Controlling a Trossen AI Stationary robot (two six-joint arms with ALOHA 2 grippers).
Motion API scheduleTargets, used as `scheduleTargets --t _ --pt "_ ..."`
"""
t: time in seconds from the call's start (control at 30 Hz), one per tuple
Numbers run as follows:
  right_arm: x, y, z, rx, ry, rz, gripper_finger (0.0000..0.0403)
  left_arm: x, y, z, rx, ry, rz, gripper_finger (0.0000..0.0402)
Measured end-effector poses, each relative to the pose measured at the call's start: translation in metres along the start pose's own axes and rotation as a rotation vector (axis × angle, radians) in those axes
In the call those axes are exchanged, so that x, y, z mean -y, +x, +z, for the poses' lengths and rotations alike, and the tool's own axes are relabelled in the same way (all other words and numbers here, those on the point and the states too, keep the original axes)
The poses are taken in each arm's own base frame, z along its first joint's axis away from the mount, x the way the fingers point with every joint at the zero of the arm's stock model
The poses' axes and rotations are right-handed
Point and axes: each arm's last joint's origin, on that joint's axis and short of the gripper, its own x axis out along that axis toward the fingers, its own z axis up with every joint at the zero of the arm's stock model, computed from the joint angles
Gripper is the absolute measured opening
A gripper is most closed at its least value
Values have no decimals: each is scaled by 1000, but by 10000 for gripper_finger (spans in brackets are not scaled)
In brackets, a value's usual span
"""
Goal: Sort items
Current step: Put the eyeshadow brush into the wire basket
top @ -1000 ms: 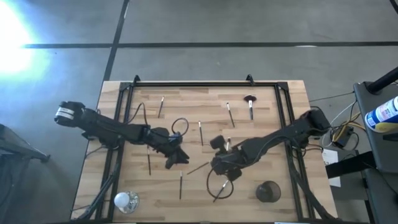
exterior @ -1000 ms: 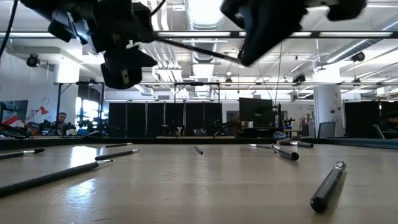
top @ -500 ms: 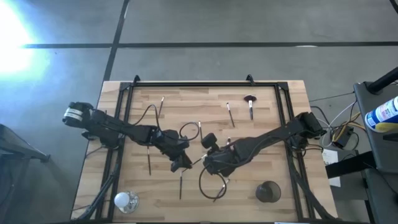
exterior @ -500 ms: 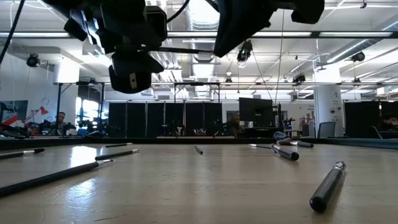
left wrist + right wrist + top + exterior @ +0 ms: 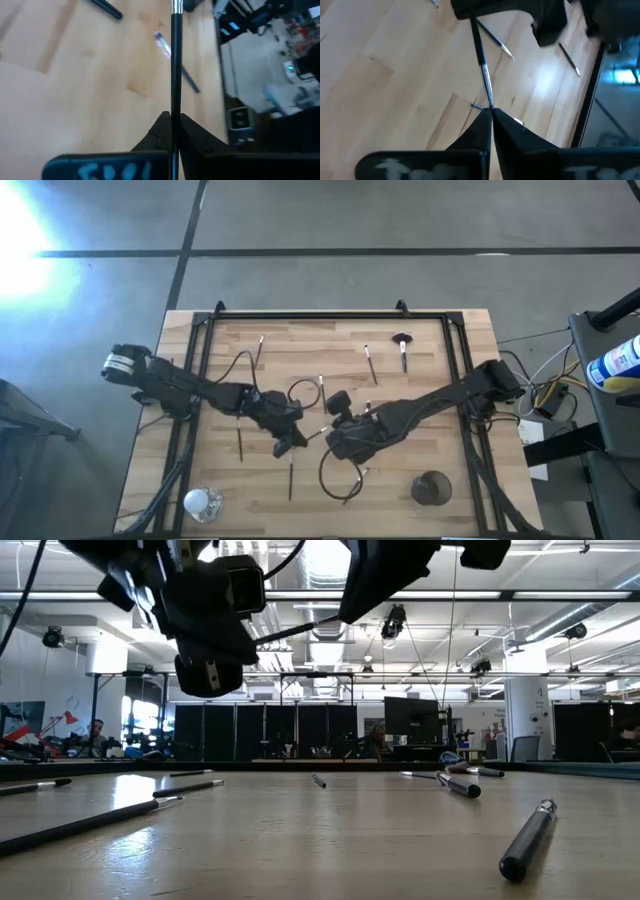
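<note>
Slim dark stick (image 5: 316,434) with silver ferrule, clamped at both ends by left hand (image 5: 297,442) and right hand (image 5: 333,431) above desk (image 5: 300,350).

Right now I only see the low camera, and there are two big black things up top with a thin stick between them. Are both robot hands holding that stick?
Observer: Yes. The left wrist view shows the left gripper shut on the slim stick.
Operator: And the other one?
Observer: The right wrist view shows the right gripper shut on the same stick's other end.
Operator: Are there any cups? I can't see any.
Observer: In the high view, a clear bottle with a white cap stands at the table's left corner and a dark round cup near its right corner, both along the picture's bottom edge.
</note>
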Motion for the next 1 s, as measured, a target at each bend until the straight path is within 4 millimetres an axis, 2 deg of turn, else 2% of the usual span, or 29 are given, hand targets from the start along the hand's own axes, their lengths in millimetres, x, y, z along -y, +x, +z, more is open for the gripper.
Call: scheduleTargets --t 0.17,0.3,0.4,0.53,0.77,0.87,1.0 --pt "1 -17 -9 -32 160 -42 45 -14 0 -15 162 50 -29 7" --pt "-1 -23 -26 -40 308 -107 75 -25 -7 -28 343 117 -8 7" --pt "-6 -20 -39 45 443 -138 96 -30 -14 -32 494 178 24 7" --pt "-14 -6 -55 248 620 -148 118 -30 -21 -32 628 272 5 7" --pt "-9 5 -78 673 926 -166 147 -26 -11 -13 773 417 -49 7" --pt "-6 4 -85 844 1011 -180 160 -27 0 -1 796 448 -103 7" --pt "-3 1 -90 973 1065 -181 170 -26 13 15 805 486 -155 7"
